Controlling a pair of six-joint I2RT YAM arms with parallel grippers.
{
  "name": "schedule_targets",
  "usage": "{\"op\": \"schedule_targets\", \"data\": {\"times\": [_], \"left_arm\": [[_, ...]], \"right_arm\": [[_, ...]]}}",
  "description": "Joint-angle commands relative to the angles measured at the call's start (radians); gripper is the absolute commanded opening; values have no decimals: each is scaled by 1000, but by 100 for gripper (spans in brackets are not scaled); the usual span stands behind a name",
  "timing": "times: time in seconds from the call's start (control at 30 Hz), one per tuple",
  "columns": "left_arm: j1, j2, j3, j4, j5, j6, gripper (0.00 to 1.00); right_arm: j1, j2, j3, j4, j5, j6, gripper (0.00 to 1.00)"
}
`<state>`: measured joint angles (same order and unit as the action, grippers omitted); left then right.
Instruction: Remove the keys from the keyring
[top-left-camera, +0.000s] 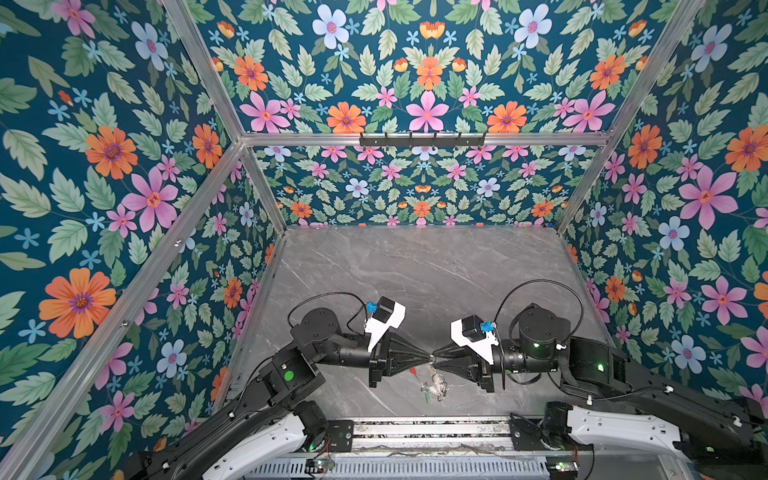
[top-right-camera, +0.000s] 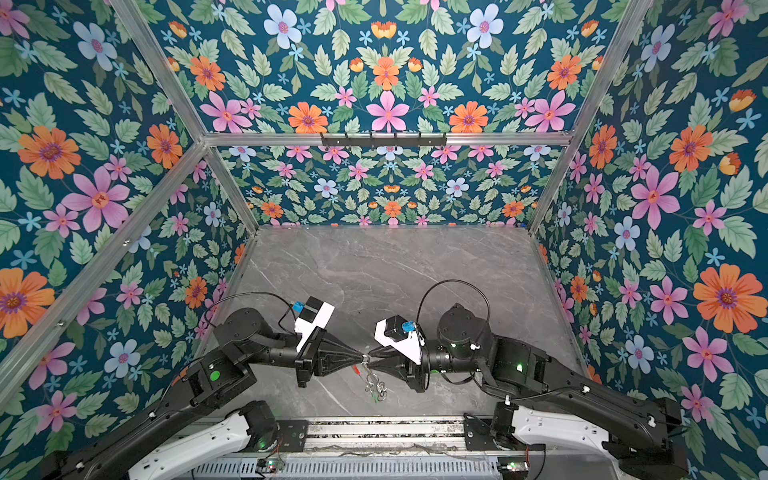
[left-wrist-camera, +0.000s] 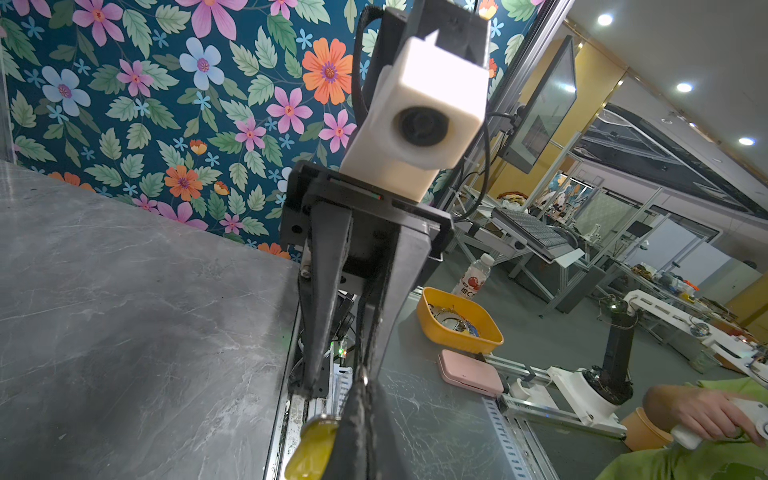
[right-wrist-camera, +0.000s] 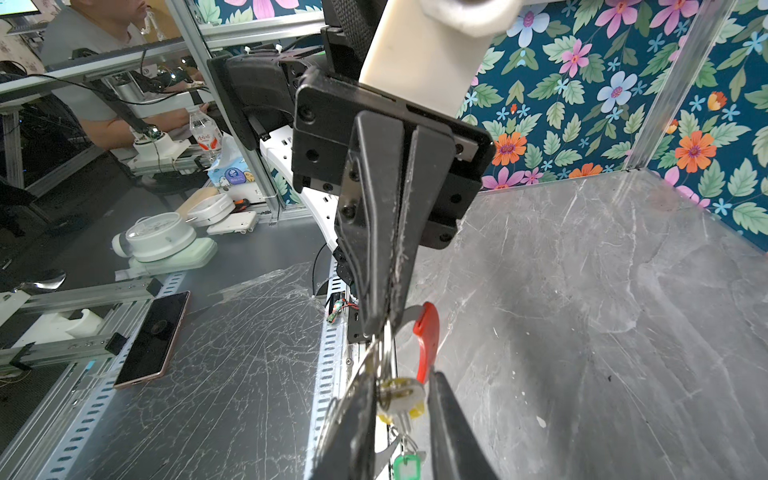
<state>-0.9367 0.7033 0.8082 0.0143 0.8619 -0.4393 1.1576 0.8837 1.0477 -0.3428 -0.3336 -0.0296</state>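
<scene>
Currently left claw (right-wrist-camera: 380, 326) is clenched on the keyring (right-wrist-camera: 428, 336), held above the bench (right-wrist-camera: 582, 291). Right claw (right-wrist-camera: 401, 386) straddles the yellow-tag key (right-wrist-camera: 399, 397); can't tell if it bites. Green-tag key (right-wrist-camera: 405, 463) dangles. Suggest pinching the key head squarely and working it toward the ring's split.

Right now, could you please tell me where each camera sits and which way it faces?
Top views: a stereo pair high over the arms' bases, looking down on the table; both arms show, left claw facing right claw.
Left wrist: on the left arm, looking along its own fingers at the right claw.
Right wrist: on the right arm, looking past its own fingers at the left claw clamping the keyring.
Shared: both wrist views catch the yellow tag.
</scene>
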Motion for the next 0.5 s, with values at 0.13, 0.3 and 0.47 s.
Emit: {"op": "schedule_targets", "data": {"times": [0.13, 0.3, 0.47], "left_arm": [[-1, -3, 5, 62, -6, -10, 0], [-1, -2, -1, 70, 2, -18, 0], [-1, -4, -2, 70, -5, -18, 0]], "right_arm": [[1, 10, -1, 17, -5, 2, 26], [1, 14, 4, 22, -4, 2, 27], [-1, 15, 11, 17, -8, 0, 22]]}}
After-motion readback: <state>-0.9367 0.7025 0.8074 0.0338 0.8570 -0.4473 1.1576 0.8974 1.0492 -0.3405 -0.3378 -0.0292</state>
